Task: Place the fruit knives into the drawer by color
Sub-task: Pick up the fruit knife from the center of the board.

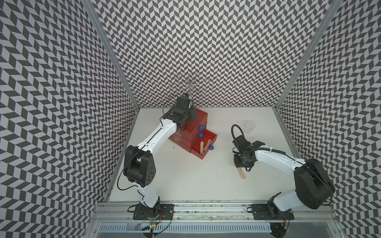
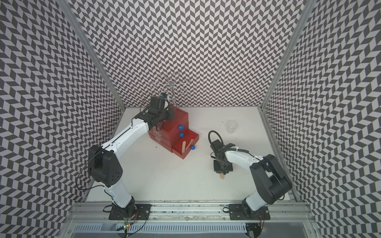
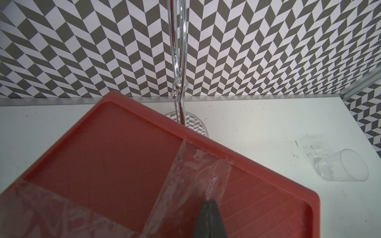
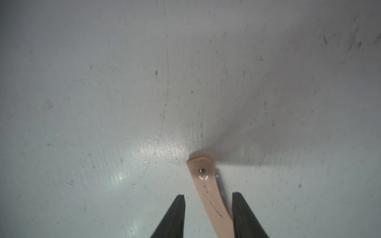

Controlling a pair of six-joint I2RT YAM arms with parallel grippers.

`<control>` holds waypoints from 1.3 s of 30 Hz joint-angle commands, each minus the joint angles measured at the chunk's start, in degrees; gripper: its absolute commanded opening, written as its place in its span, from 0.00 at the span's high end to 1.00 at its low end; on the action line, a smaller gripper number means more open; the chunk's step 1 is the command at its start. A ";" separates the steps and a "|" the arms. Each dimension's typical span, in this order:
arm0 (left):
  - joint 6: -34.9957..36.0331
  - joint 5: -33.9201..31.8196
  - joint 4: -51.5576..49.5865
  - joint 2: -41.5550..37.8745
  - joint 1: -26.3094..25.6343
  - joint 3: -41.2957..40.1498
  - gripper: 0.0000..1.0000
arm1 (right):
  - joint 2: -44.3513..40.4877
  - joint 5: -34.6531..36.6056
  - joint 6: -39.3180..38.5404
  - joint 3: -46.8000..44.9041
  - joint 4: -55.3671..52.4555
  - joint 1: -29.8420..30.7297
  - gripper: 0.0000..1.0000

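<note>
The red drawer (image 1: 196,120) (image 2: 179,117) stands at the back left, its bottom tray pulled out with two peach-pink fruit knives (image 1: 202,147) (image 2: 184,146) lying in it. A third peach-pink fruit knife (image 1: 241,172) (image 2: 222,176) (image 4: 207,189) lies flat on the white table. My right gripper (image 4: 208,195) hangs open straight over it; the knife lies between the fingers, close against one, with a gap to the other. My left gripper (image 3: 208,201) is shut, its tip resting on the taped top of the drawer (image 3: 115,156). No other fruit knives are in view.
A clear plastic cup (image 1: 248,126) (image 2: 232,126) (image 3: 342,165) stands upright at the back right. A chrome wire stand (image 1: 190,82) (image 3: 179,61) rises behind the drawer. Patterned walls close in three sides of the table (image 1: 206,181).
</note>
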 commanded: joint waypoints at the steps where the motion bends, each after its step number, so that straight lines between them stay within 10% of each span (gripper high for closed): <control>1: 0.05 -0.27 -16.34 6.84 -0.18 -4.43 1.00 | 0.67 0.65 -0.49 -0.30 0.91 -0.53 0.61; 23: 0.01 -0.21 -16.32 6.95 -0.19 -4.42 1.00 | 1.22 -5.26 -2.16 -5.74 1.47 0.15 0.60; 39: 0.05 -0.18 -16.28 7.03 -0.19 -4.36 1.00 | 5.86 -6.20 -2.16 -3.80 4.09 0.55 0.83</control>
